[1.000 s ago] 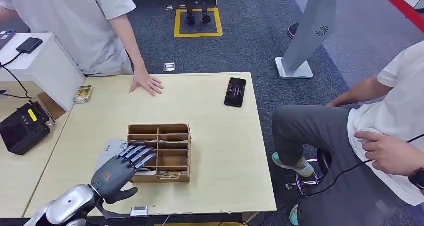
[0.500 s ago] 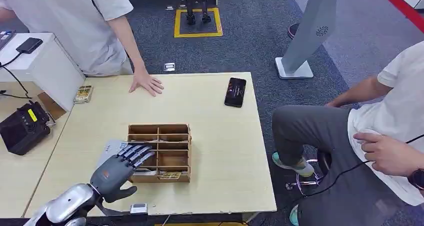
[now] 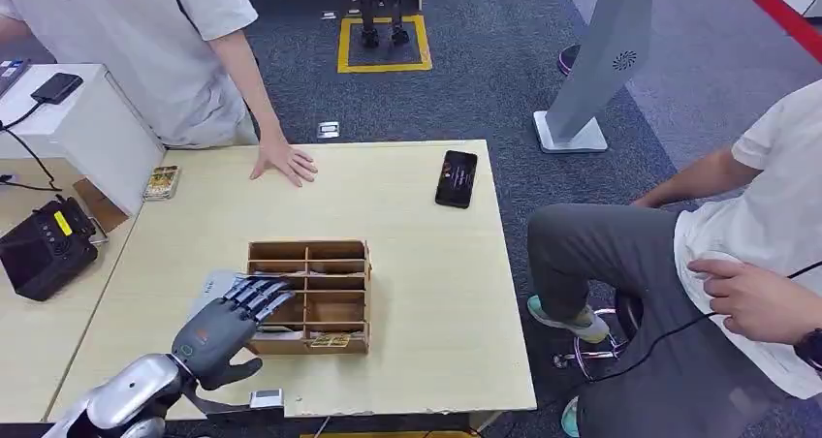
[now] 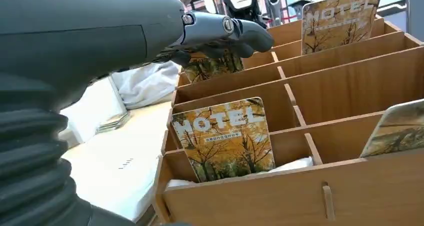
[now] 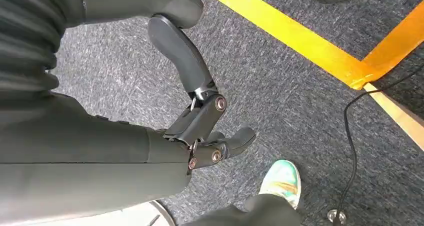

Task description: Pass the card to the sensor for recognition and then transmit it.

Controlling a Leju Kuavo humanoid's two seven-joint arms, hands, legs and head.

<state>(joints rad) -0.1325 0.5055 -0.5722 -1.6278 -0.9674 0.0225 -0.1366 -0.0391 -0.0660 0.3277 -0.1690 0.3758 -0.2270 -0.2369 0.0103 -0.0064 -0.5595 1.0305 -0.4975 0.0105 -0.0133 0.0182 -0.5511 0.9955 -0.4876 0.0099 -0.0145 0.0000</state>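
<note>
A wooden divided box (image 3: pixel 325 262) sits at the near middle of the light table (image 3: pixel 417 293). Hotel cards stand in its compartments; one (image 4: pixel 224 138) leans in a near slot, another (image 4: pixel 339 18) in a far slot. My left hand (image 3: pixel 225 326) hovers at the box's left edge with fingers spread over the left compartments and the thumb apart. In the left wrist view its fingertips (image 4: pixel 235 31) reach just above a card (image 4: pixel 212 67) in a middle slot; I cannot tell whether they touch it. My right hand (image 5: pixel 200 111) hangs empty above the carpet.
A black phone-like device (image 3: pixel 457 177) lies at the table's far right. A black box-shaped device (image 3: pixel 44 249) sits on the side table to the left. A person's hand (image 3: pixel 284 161) rests on the far edge; another person sits to the right. A small card stack (image 3: pixel 162 181) lies far left.
My left hand has drifted slightly left and toward me, its fingers still over the box's left edge. The box and the people have not moved.
</note>
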